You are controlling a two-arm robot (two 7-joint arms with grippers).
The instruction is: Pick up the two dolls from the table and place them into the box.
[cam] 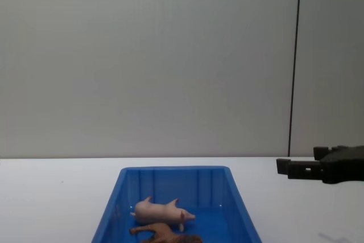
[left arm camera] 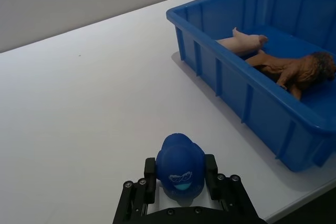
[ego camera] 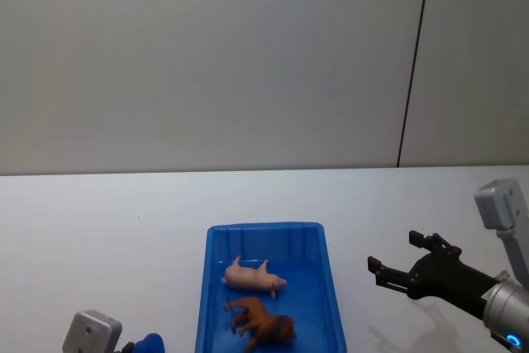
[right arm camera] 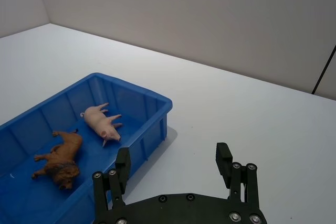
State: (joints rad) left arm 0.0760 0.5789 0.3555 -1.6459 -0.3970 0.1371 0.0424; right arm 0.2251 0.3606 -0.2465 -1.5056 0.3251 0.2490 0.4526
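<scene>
Spanning wall to wall, white table point(ego camera: 107, 229).

A plain, matte pale grey wall point(ego camera: 207, 64) stands behind the work area and runs straight across the head and chest views. A thin, dark vertical seam line point(ego camera: 415, 59) cuts through it toward the right side, leaning slightly in the head view and nearly upright in the chest view point(cam: 294, 61). The part of the wall to the right of the seam looks the same grey. The light is soft and even, with faint shadows and no bright patches on the wall.
</scene>
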